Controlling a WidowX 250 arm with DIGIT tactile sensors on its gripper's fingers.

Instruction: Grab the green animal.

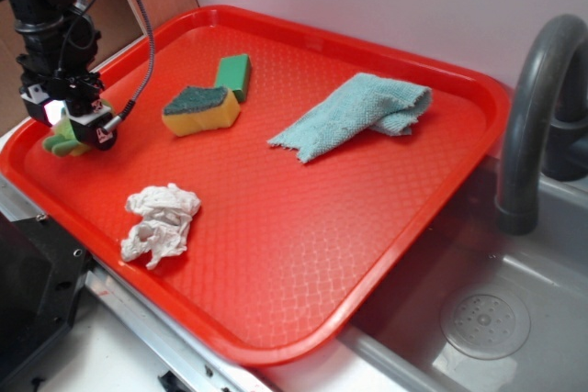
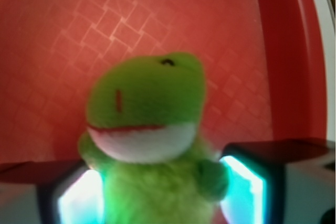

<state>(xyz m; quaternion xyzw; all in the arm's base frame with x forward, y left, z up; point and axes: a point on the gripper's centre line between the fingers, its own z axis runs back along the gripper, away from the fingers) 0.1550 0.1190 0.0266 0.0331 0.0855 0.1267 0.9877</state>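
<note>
The green animal (image 2: 149, 129) is a fuzzy yellow-green plush with a white jaw, and it fills the gap between my fingers in the wrist view. Both lit pads, the left (image 2: 79, 200) and the right (image 2: 244, 192), press against its body, so my gripper (image 2: 160, 198) is shut on it. In the exterior view my gripper (image 1: 78, 124) is down at the tray's far left edge. Only the toy's green feet (image 1: 64, 143) show beneath it, low over the tray; I cannot tell whether they touch it.
The red tray (image 1: 303, 227) also holds a yellow sponge with a green top (image 1: 200, 109), a green block (image 1: 234, 73), a teal cloth (image 1: 358, 114) and a crumpled white rag (image 1: 161, 222). A sink with a grey faucet (image 1: 533, 107) lies to the right.
</note>
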